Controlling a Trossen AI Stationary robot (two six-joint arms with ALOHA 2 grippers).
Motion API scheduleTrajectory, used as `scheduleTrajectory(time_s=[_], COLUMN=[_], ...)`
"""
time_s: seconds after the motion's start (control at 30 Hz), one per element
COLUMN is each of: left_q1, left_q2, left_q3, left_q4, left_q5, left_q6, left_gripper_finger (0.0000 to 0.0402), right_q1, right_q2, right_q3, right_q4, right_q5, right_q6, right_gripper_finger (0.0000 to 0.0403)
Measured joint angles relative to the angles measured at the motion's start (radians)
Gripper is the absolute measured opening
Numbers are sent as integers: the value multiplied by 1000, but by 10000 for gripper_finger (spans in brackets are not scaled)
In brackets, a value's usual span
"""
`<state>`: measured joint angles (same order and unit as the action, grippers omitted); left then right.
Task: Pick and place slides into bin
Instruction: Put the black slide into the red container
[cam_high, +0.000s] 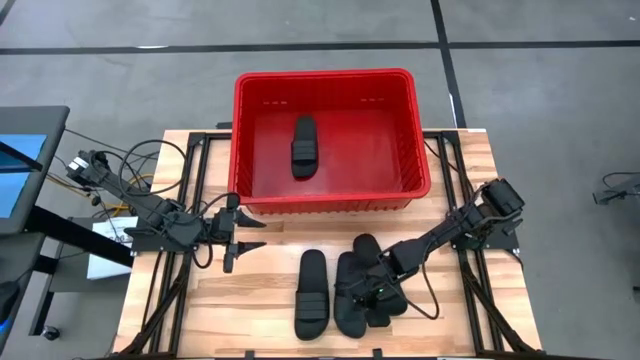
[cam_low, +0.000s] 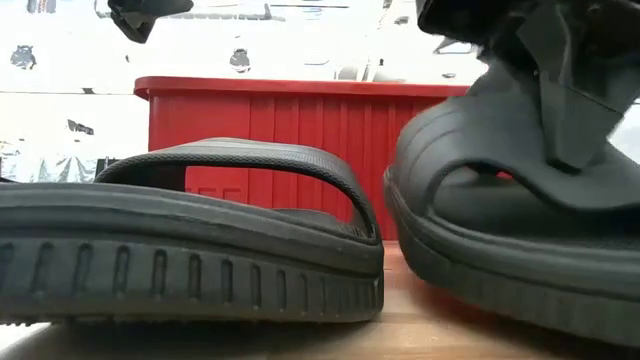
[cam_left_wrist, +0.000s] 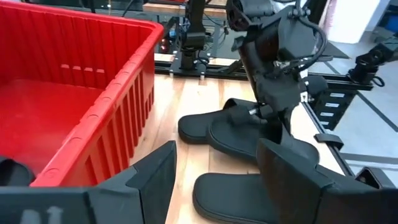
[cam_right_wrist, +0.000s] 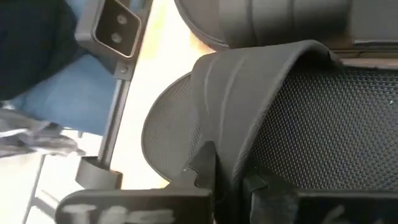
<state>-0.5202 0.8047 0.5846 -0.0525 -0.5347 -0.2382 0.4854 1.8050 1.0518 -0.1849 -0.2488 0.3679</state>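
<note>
R gripper (cam_high: 378, 290) pinching slide strap (cam_right_wrist: 249, 99); 2 more slides crowd alongside.

A wooden table (cam_high: 250, 300) stands on grey floor (cam_high: 120, 90) crossed by dark lines.

Four black slides (cam_high: 311, 293), one red bin (cam_high: 330, 83), and two robot arms (cam_high: 165, 222).

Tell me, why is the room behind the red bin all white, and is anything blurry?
Low view: the room behind the bin is washed out by bright light, and the near slide fills the frame. Right wrist view: the right gripper, shut on a slide's strap, sits so close that it looks soft. High view: even light, soft shadows.
</note>
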Motion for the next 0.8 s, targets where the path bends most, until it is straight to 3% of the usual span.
scheduleTrajectory(time_s=[0.4,0.53,0.67,0.8], left_q1=[0,-1,-15,-32], left_q2=[0,15,86,203], left_q3=[0,0,0,28], left_q4=[3,56,196,285], left_q5=[7,74,167,158], left_q6=[-113,-117,-51,93], left_gripper_finger=[213,213,213,213], right_q1=[68,73,73,74], right_q2=[-7,-7,-7,-8], right_q3=[293,393,481,546], right_q4=[-277,-371,-430,-452], right_q5=[146,160,152,132], right_q6=[-41,-54,-54,-52], right_gripper_finger=[3,2,1,1])
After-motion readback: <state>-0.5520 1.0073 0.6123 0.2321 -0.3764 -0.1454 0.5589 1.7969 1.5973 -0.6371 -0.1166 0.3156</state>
